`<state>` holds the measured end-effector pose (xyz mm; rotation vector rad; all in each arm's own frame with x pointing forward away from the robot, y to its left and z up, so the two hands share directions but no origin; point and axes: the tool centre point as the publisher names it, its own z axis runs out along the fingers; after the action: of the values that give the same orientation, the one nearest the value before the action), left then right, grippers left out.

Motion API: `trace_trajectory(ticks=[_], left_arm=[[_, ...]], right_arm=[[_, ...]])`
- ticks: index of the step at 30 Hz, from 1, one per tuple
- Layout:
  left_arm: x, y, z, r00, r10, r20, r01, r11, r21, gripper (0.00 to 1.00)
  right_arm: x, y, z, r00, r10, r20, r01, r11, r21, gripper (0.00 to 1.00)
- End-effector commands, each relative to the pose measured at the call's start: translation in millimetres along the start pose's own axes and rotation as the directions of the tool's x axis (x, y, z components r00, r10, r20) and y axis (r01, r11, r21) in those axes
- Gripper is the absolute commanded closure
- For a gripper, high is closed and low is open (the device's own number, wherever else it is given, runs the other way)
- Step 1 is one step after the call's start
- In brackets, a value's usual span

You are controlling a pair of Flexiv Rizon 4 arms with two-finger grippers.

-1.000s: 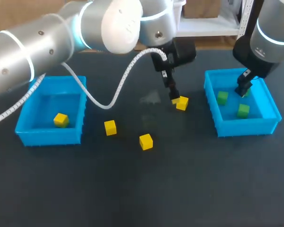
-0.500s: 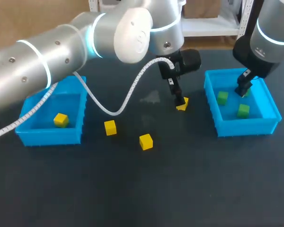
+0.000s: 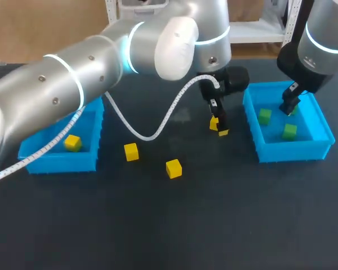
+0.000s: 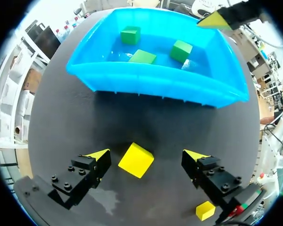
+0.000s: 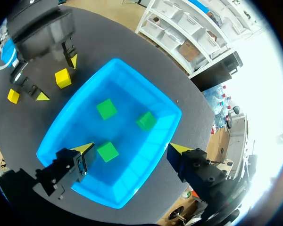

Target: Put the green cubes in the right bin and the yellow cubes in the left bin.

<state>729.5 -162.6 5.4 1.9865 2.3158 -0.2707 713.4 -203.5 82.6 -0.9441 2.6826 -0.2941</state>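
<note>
One yellow cube (image 3: 72, 143) lies in the left bin (image 3: 59, 163); two loose cubes (image 3: 131, 152) sit on the table (image 3: 158, 225). Fourth cube (image 4: 136, 160) lies between the left gripper's (image 4: 148, 154) wide-open fingers — untouched, as far as I can tell. Step: grasping it. Next — lower, close, carry it left. Right bin (image 3: 293, 152) holds three green cubes (image 5: 106, 108); right gripper (image 5: 130, 148) hovers above, open, empty.

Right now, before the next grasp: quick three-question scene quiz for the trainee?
1. True or false: the left arm's fingers are already shut on the loose yellow cube between them.
2. How many green cubes lie in the right bin? A two, B three, C four.
3. Fill in: the left bin holds ___ yellow cube.
Key: 1 false, they stand open with gaps on both sides; 2 B; 3 one.
</note>
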Motion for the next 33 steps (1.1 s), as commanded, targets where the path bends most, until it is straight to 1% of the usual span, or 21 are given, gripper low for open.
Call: trace_trajectory(ticks=[1,2,3,17,20,23,27,30,33], left_arm=[[-2.2,2.7,1.7,1.000,-0.001,-0.009,0.001,1.000,0.006,0.44],[-1.4,2.4,1.8,1.000,-0.003,-0.007,0.003,1.000,0.005,0.80],[-0.5,2.0,1.8,1.000,-0.003,-0.010,0.003,1.000,0.002,1.00],[15.1,-5.0,3.2,0.999,-0.015,-0.028,0.015,1.000,-0.004,1.00],[18.9,-4.4,0.0,0.999,-0.032,-0.020,0.032,0.999,-0.012,1.00],[22.6,-0.3,-9.8,0.998,-0.057,0.008,0.057,0.998,-0.029,1.00],[28.2,6.1,-31.0,0.996,-0.083,0.044,0.086,0.995,-0.055,1.00],[35.0,9.5,-49.4,0.994,-0.094,0.050,0.098,0.992,-0.083,1.00],[46.3,9.2,-66.7,0.995,-0.097,0.036,0.100,0.990,-0.102,1.00]], right_arm=[[1.3,0.4,-0.4,1.000,0.001,0.003,-0.001,1.000,0.002,0.00],[1.3,0.4,-0.4,1.000,0.001,0.003,-0.001,1.000,0.002,0.00],[1.3,0.4,-0.4,1.000,0.001,0.003,-0.001,1.000,0.002,0.00],[1.3,0.4,-0.4,1.000,0.001,0.003,-0.001,1.000,0.002,0.00],[1.3,0.4,-0.4,1.000,0.001,0.003,-0.001,1.000,0.002,0.00],[1.3,0.4,-0.4,1.000,0.001,0.003,-0.001,1.000,0.002,0.00],[1.3,0.4,-0.4,1.000,0.001,0.003,-0.001,1.000,0.002,0.00],[1.3,0.4,-0.4,1.000,0.001,0.003,-0.001,1.000,0.002,0.00],[1.3,0.4,-0.4,1.000,0.001,0.003,-0.001,1.000,0.002,0.00]])
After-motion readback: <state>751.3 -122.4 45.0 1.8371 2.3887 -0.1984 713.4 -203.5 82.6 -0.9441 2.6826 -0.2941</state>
